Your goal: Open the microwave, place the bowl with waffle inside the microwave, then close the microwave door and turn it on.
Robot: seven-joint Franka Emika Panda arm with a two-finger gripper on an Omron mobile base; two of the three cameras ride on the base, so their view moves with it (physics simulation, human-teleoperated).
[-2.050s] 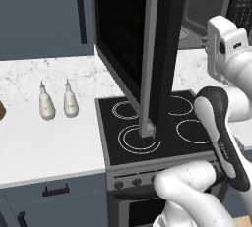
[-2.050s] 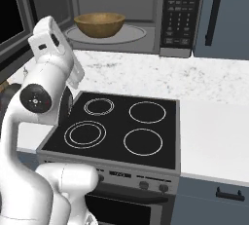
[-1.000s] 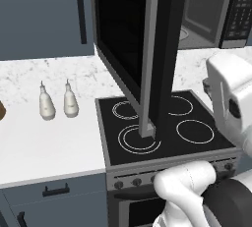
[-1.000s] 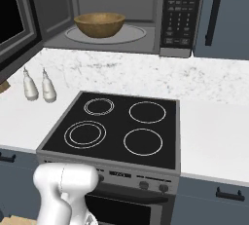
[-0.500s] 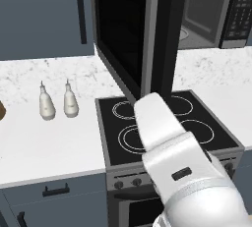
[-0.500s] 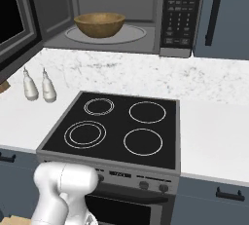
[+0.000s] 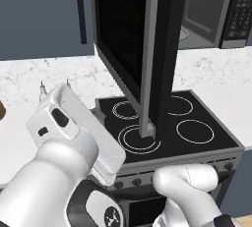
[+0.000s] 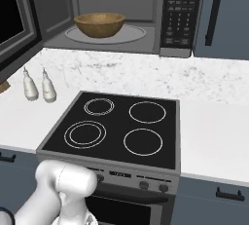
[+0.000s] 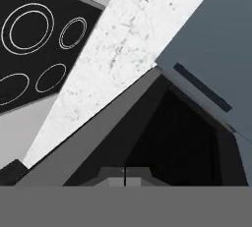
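Inside the microwave (image 8: 146,9), the bowl (image 8: 99,24), the microwave door (image 7: 147,54) swung wide

The wide black microwave (image 8: 121,14) with grey trim is seen open, its black glass door (image 7: 133,49) swung fully out. The round tan wooden bowl (image 8: 99,25) is set upright on the grey interior floor.

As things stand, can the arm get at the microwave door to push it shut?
Probably yes. The microwave door hangs wide open over the stovetop, its outer face bare. The hand view looks at the door close up with the gripper shut, nothing between.
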